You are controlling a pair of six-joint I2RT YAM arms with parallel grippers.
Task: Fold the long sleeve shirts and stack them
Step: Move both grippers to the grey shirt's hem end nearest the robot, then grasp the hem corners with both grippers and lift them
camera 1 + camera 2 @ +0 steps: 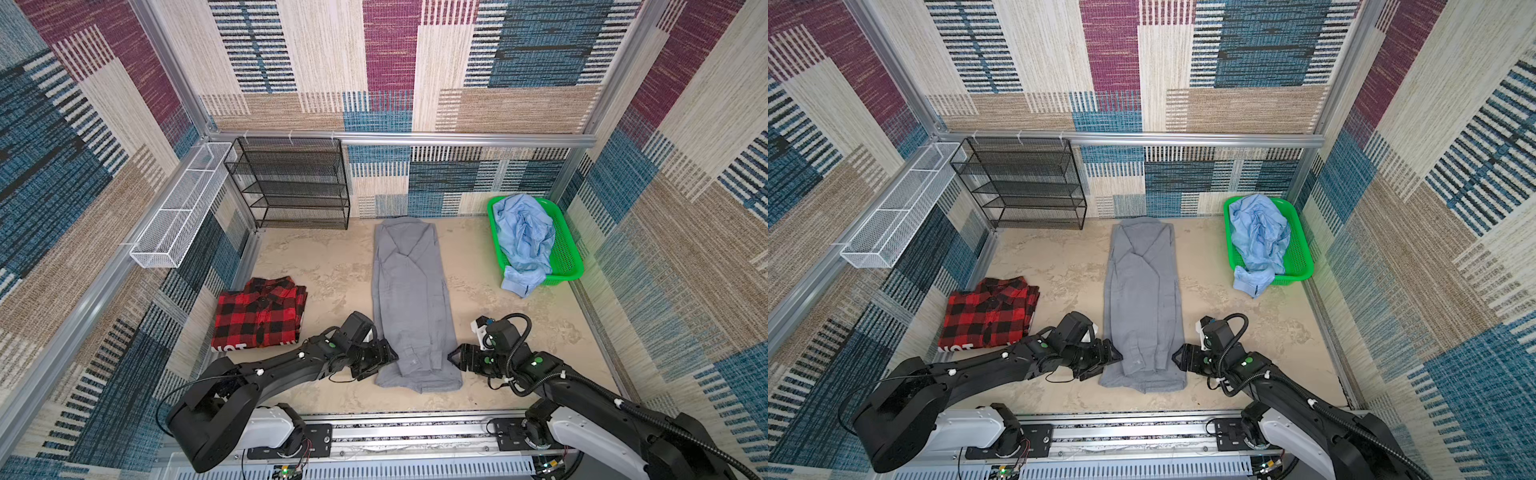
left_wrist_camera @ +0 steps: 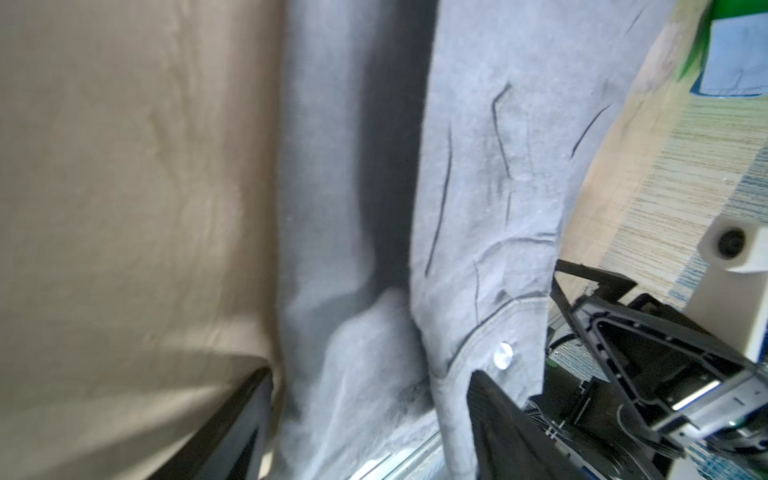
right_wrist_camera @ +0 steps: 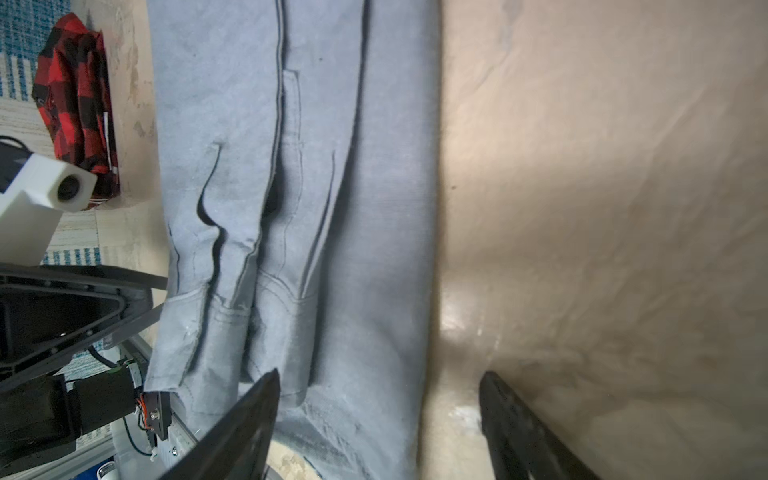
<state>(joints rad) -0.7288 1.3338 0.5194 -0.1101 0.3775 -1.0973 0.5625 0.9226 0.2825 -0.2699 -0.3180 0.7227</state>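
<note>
Down the middle of the counter (image 1: 332, 266), the grey shirt (image 1: 409, 299) lies folded into a long, narrow strip. Its collar end is close to the back wall and its hem is short of the front rail. The left claw (image 1: 388, 353) sits at the strip's left edge near the hem and the right claw (image 1: 455, 356) at its right edge. Both are low, and both are spread wide.

In the wrist views, the left claw (image 2: 370, 374) and the right claw (image 3: 380, 374) each straddle an edge, with one finger over grey cloth and the other over bare counter. Neither is pinching cloth, and contact with it cannot be judged.

The red-and-black plaid shirt (image 1: 259, 316) lies folded near the left wall, with a lane of bare counter between it and the grey strip. The light blue shirt (image 1: 525, 241) is heaped in the green basket (image 1: 569, 257) at the far right corner, and part of it spills over the basket's near rim. Bare counter runs from there to the right arm. A black wire shelf (image 1: 299, 183) and a white wire tray (image 1: 183, 208) stand along the far left edges.
</note>
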